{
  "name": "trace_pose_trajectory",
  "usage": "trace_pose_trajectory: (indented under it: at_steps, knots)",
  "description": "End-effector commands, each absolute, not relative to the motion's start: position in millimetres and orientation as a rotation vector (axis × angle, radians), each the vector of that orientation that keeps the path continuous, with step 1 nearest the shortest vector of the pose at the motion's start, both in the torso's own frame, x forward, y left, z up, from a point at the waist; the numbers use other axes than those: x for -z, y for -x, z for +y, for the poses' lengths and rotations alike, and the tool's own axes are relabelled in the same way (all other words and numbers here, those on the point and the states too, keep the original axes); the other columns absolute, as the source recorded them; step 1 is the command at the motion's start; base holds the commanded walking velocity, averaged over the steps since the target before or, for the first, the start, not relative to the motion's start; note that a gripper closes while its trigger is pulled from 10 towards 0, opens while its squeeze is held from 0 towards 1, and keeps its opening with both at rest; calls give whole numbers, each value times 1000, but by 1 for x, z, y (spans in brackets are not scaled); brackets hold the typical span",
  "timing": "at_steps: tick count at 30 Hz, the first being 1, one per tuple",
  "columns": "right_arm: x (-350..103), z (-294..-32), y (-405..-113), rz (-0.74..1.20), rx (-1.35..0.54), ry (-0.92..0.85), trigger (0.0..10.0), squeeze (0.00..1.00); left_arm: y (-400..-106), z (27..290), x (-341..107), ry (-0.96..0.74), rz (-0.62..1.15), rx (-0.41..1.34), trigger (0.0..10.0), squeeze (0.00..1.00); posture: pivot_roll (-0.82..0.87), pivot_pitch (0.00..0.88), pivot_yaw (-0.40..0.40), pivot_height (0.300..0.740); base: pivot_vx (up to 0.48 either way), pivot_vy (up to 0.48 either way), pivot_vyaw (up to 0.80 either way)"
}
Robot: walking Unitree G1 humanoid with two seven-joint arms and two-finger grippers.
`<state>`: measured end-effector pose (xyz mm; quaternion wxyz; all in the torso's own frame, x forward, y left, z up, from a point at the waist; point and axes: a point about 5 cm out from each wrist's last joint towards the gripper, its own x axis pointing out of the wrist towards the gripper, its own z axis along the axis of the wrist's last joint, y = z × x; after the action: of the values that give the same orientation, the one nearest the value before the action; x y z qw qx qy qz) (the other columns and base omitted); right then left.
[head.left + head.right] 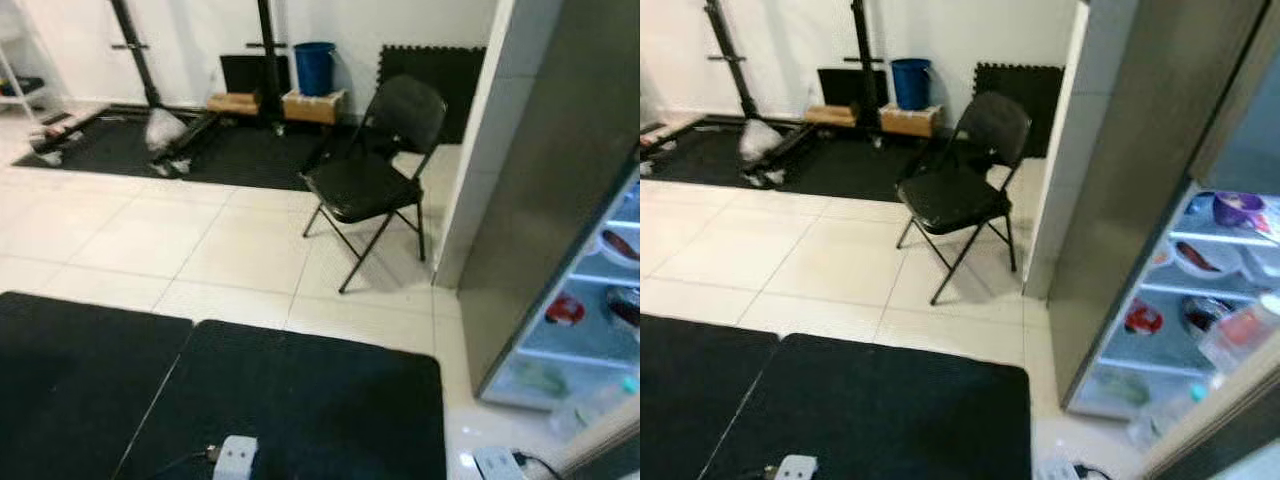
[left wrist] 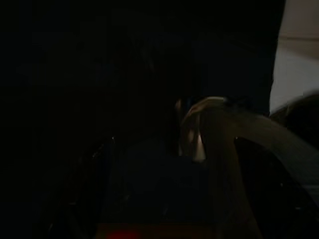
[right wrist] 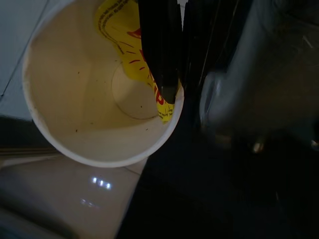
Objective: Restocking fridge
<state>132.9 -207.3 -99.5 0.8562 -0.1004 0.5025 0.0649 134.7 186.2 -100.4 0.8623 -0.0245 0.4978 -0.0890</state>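
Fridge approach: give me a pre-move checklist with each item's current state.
1. Paper cup held by the right gripper, one finger inside the rim: ok.
2. Cup is empty: no, a yellow wrapper is inside.
3. Fridge door open, shelves in sight: ok.
4. Free shelf spot for the cup: cannot tell, shelves blurred and crowded.
5. Folding chair stands apart from the fridge opening: ok.
6. Left gripper state: cannot tell, its wrist view is too dark.
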Motion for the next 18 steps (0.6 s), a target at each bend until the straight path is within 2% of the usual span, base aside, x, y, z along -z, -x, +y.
trace_pose_trajectory:
  at_steps: [1,4,12,18]
  knots:
    - [99,-214,-131,1064,-112,225,10000,0,-134,184,101,49,1049,198,10000,0,1,0,1,740,281,0,0]
    - [99,-214,-131,1064,-109,229,10000,0,-135,185,101,39,1050,198,10000,0,-1,0,2,740,274,0,0]
    - [97,-213,-136,1044,-103,222,10000,0,-139,186,99,54,1038,197,10000,0,-4,0,5,740,0,0,0]
    - [95,-211,-142,1017,-106,223,10000,0,-135,184,101,53,1056,216,10000,0,-9,0,5,740,0,-469,0]
